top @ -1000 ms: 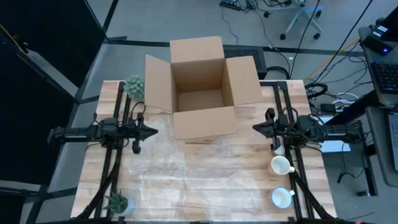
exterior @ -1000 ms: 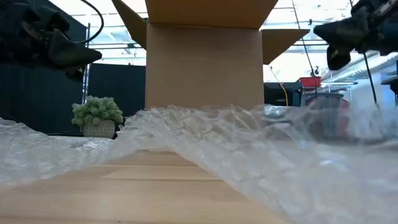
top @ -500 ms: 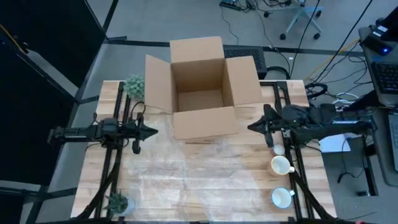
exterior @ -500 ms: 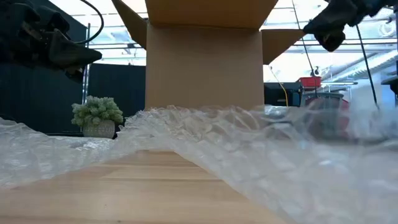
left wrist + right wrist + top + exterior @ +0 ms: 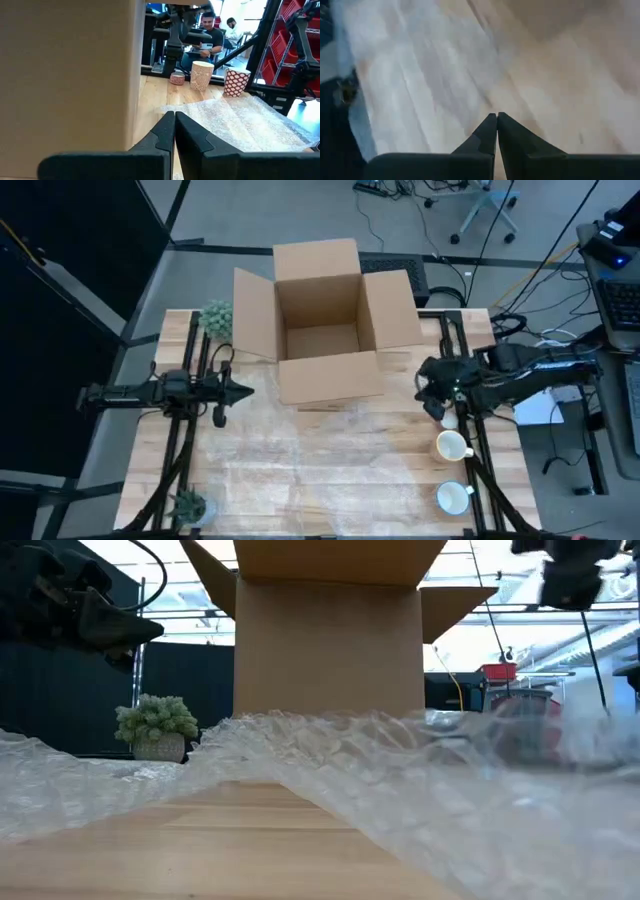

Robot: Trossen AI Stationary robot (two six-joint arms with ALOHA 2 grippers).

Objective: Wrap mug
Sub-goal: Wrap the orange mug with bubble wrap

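Observation:
Two pale mugs [image 5: 452, 445] [image 5: 453, 497] stand upright on the table near its right edge; the left wrist view shows them as patterned cups [image 5: 202, 75] [image 5: 235, 82]. A sheet of clear bubble wrap [image 5: 300, 455] lies spread over the table's middle, rumpled in the low view [image 5: 400, 770]. My right gripper [image 5: 428, 392] hovers high above the wrap's right part, shut and tipped down, with its fingertips [image 5: 496, 116] over wrap and wood. My left gripper [image 5: 245, 391] hangs shut and level at the table's left, left of the box, holding nothing.
An open cardboard box [image 5: 325, 320] stands at the far middle, its flaps spread. Small potted plants sit at the far left [image 5: 215, 317] and the near left [image 5: 188, 505]. A small round thing [image 5: 449, 420] lies partly under my right arm. People sit in the room beyond.
My right gripper has risen, drawn back a little toward the table's right edge and tipped its fingers down toward the table. It has stayed shut. The wrap and the mugs have not moved.

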